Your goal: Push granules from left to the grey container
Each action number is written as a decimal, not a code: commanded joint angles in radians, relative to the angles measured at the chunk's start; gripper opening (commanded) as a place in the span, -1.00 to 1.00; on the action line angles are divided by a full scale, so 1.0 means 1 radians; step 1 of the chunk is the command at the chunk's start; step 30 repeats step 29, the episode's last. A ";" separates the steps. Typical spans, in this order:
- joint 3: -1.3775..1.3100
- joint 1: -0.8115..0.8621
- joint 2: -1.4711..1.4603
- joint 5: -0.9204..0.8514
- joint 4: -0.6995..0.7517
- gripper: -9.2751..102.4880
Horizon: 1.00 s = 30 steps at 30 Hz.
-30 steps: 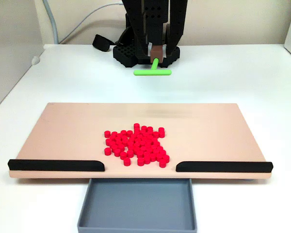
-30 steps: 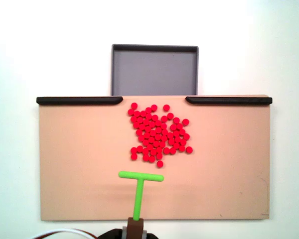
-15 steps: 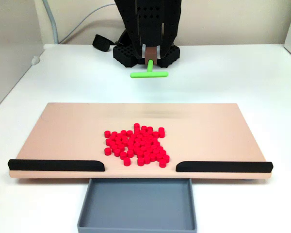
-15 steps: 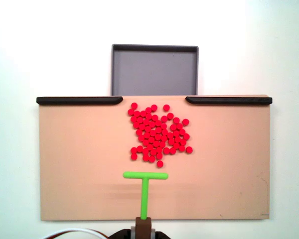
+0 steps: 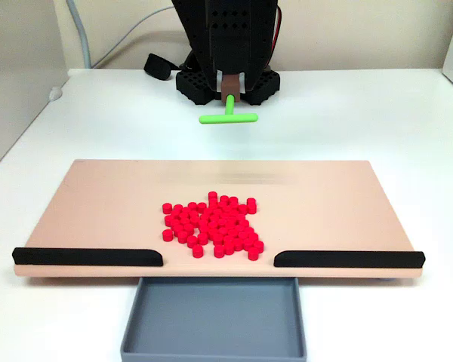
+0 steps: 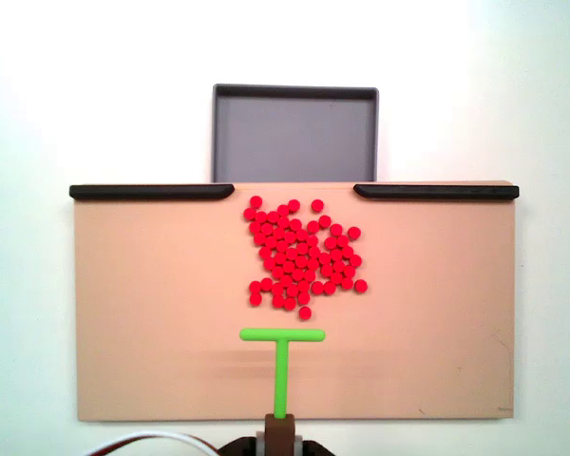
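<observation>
Gripping the stem of the green T-shaped pusher, my gripper sits at the bottom edge of a fixed view that looks straight down, its jaws pinched on a brown block at the stem's end. In a fixed view from the front, the gripper hangs below my black arm, with the pusher held in the air above the tan board.

From above, the pusher's crossbar lies level across the tan board, just short of the granules, with a small gap to the nearest bead. The red granules form one loose cluster near the middle of the board, slightly toward the side with the two black strips. In the front view the granules rest between the board's centre and the gap that separates the strips.

Beyond that gap, the grey container butts against the board's edge; from the front, the container sits lower than the board, and I see no beads in it.
</observation>
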 commanded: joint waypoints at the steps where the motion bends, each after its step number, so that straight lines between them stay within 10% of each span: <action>1: -0.015 -0.011 0.006 0.002 -0.003 -0.84; 30: -0.021 -0.046 -0.003 0.052 -0.003 -0.84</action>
